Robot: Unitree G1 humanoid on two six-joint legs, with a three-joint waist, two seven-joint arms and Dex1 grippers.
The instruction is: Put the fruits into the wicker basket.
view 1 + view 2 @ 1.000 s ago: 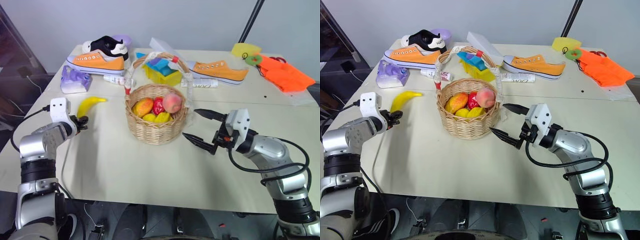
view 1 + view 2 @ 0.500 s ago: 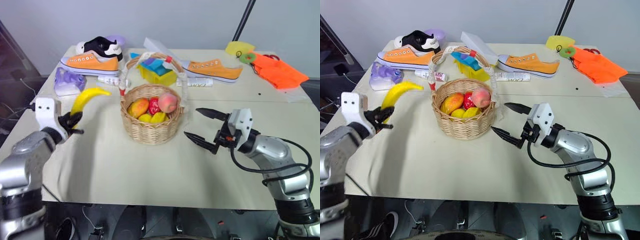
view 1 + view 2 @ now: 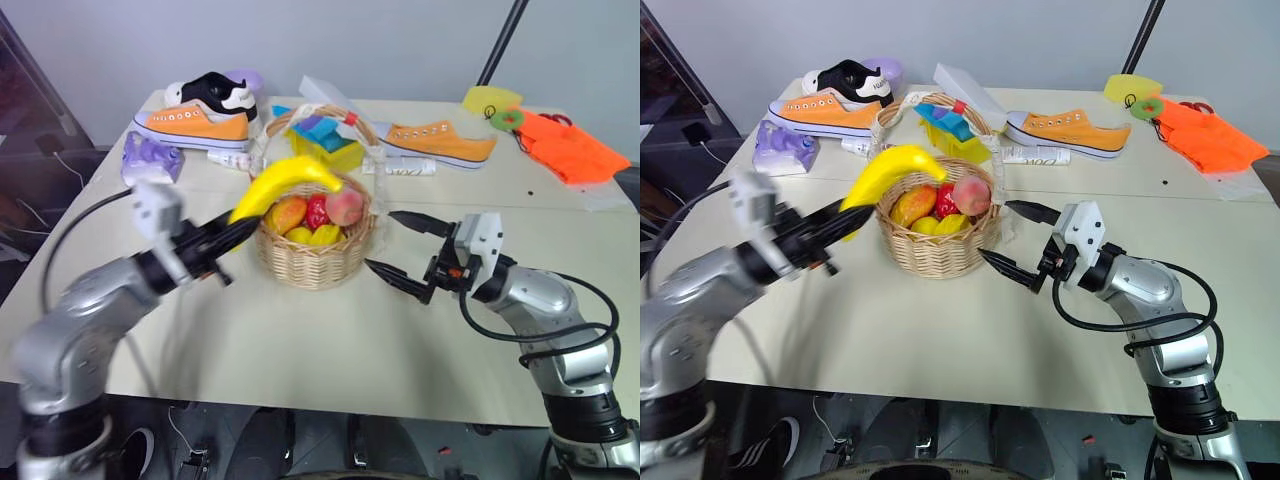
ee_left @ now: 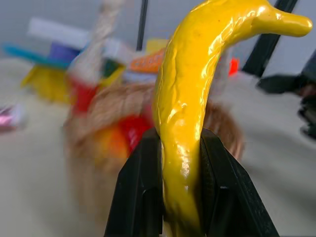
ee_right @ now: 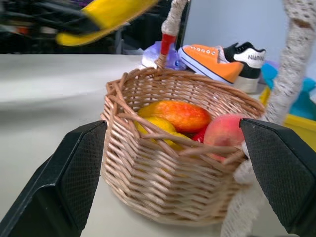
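Note:
My left gripper (image 3: 238, 232) is shut on the lower end of the curved yellow banana (image 3: 285, 183), which is raised off the table with its tip over the near-left rim of the wicker basket (image 3: 315, 258). In the left wrist view both black fingers (image 4: 140, 192) clamp the banana (image 4: 187, 108). Inside the basket lie a mango (image 3: 288, 213), a peach (image 3: 345, 207), a small red fruit (image 3: 317, 212) and a small yellow one (image 3: 320, 236). My right gripper (image 3: 380, 240) stands open just right of the basket, holding nothing; its wrist view looks at the basket (image 5: 168, 182).
Behind the basket stand a yellow box of blue blocks (image 3: 325, 140), two orange shoes (image 3: 195, 125) (image 3: 440, 142), a black-and-white shoe (image 3: 215, 92) and a purple object (image 3: 150, 160). An orange cloth (image 3: 570, 145) lies at the far right. The basket's tall handle (image 3: 265, 140) arches over the fruits.
My left arm lifted the banana off the table and swung it right and up toward the basket. The right arm stayed still.

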